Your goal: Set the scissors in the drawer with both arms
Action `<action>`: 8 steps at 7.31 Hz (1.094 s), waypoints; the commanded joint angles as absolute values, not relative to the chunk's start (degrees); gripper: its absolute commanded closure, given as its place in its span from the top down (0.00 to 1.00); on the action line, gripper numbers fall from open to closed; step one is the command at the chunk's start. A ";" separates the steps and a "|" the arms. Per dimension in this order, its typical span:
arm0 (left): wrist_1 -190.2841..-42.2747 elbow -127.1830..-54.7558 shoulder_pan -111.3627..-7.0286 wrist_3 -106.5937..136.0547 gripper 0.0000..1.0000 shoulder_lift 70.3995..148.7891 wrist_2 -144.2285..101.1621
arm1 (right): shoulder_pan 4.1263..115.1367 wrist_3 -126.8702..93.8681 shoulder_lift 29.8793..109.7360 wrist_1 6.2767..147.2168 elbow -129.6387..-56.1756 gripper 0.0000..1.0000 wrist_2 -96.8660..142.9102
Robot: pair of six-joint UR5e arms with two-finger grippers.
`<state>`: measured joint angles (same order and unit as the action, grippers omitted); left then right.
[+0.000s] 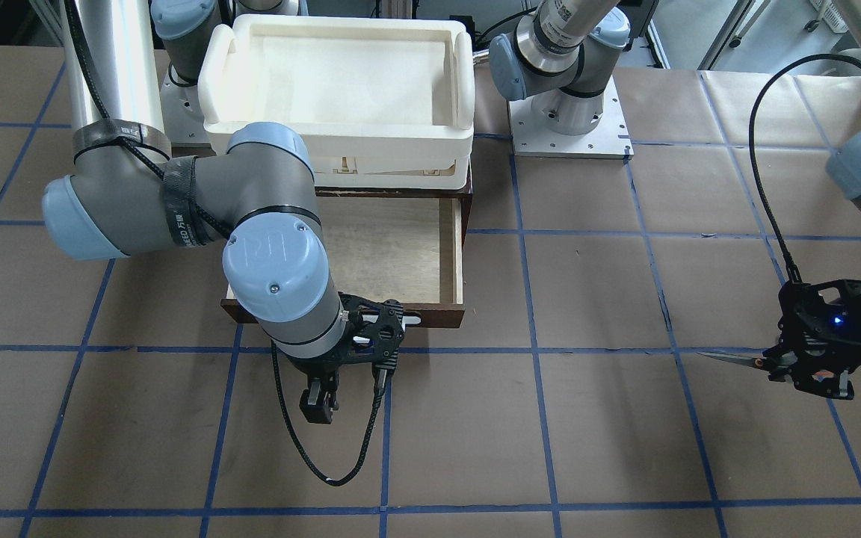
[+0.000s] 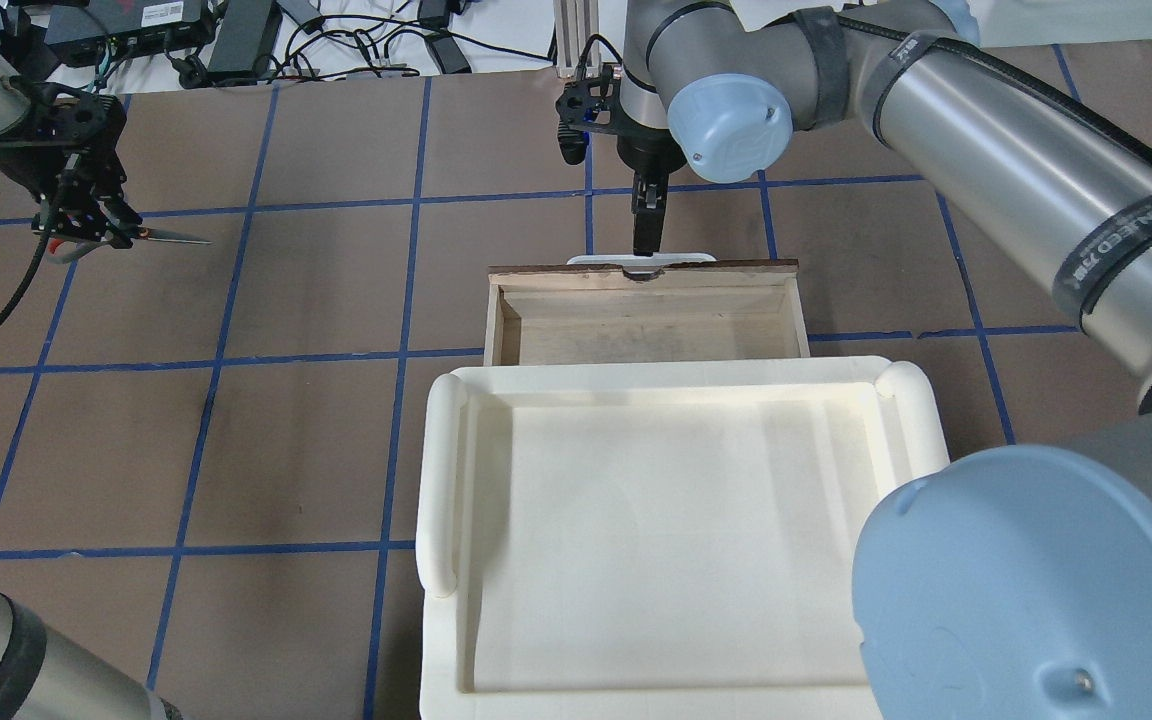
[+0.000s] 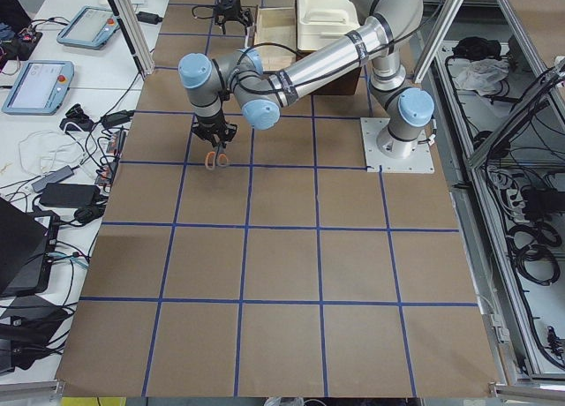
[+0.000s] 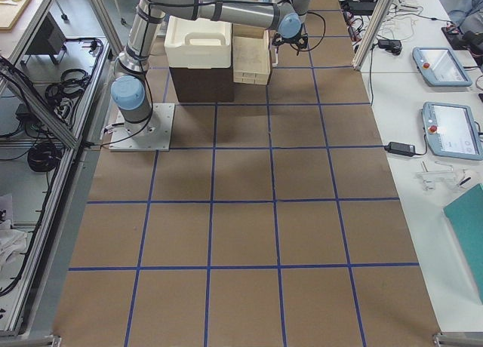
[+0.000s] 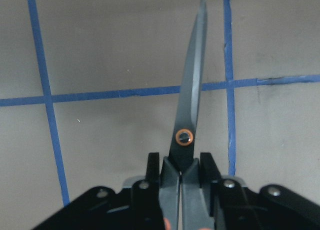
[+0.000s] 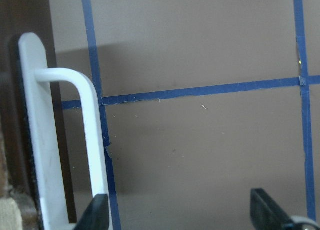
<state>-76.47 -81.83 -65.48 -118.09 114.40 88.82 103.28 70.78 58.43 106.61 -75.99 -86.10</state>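
Note:
The scissors (image 1: 733,360) are held in my left gripper (image 1: 812,371), which is shut on their handles. The closed grey blades (image 5: 192,90) stick out level above the table, far from the drawer; they also show in the overhead view (image 2: 171,237). The drawer (image 1: 451,254) stands pulled open with its pale wood inside bare. My right gripper (image 1: 348,388) is open and empty just in front of the dark drawer front. In the right wrist view the white bar handle (image 6: 75,140) lies at the left, beside one of its fingertips (image 6: 97,212).
A white plastic tray (image 1: 337,26) sits on top of the cabinet above the drawer. My right arm's wrist (image 1: 251,217) hangs over the drawer's left part. Brown table paper with blue tape lines (image 2: 406,300) lies between the scissors and the drawer.

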 commanded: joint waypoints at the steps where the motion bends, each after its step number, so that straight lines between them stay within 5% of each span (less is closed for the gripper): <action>1: -76.46 -81.83 -65.48 -118.12 0.00 114.52 88.77 | 103.27 69.88 59.06 106.26 -74.63 1.00 -85.09; 8: -80.04 -81.83 -74.06 -112.16 0.00 111.02 89.64 | 86.78 61.19 79.42 80.80 -74.87 1.00 -82.97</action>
